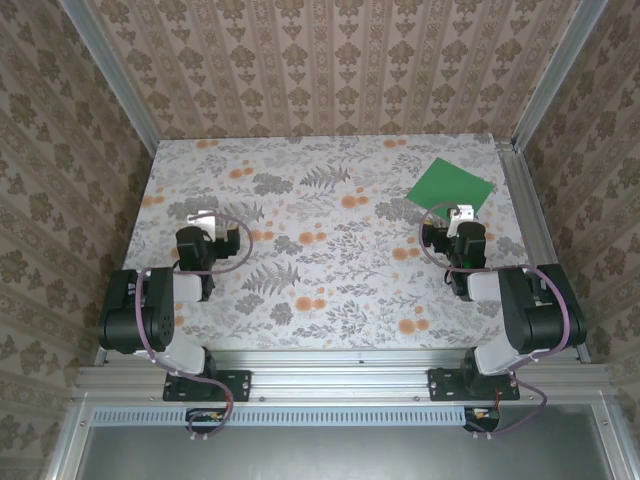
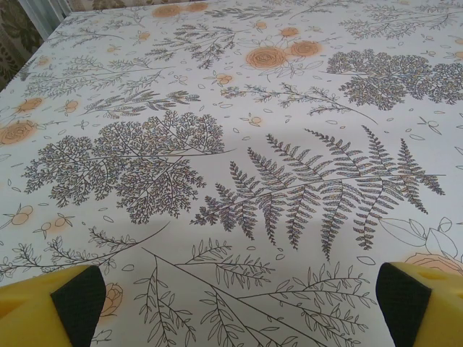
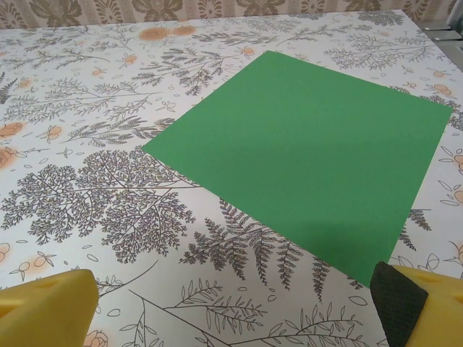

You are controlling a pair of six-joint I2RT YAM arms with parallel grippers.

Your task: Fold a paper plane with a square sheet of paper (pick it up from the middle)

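The square sheet of paper point(image 1: 452, 187) point(image 3: 311, 152) is plain bright green and lies flat and unfolded on the floral table at the back right, turned cornerwise. My right gripper point(image 1: 461, 214) point(image 3: 235, 307) hovers just short of the sheet's near edge, open, its yellow fingers point(image 3: 51, 303) wide apart with nothing between them. My left gripper point(image 1: 203, 218) point(image 2: 235, 303) is open over bare tablecloth at the left, far from the paper, with its yellow fingers point(image 2: 54, 303) at the bottom corners of the left wrist view. No paper plane is in view.
The table point(image 1: 330, 250) carries a grey and orange flower print. Aluminium rails point(image 1: 530, 215) and patterned walls close it in on three sides. Both arm bases point(image 1: 200, 385) sit at the near edge.
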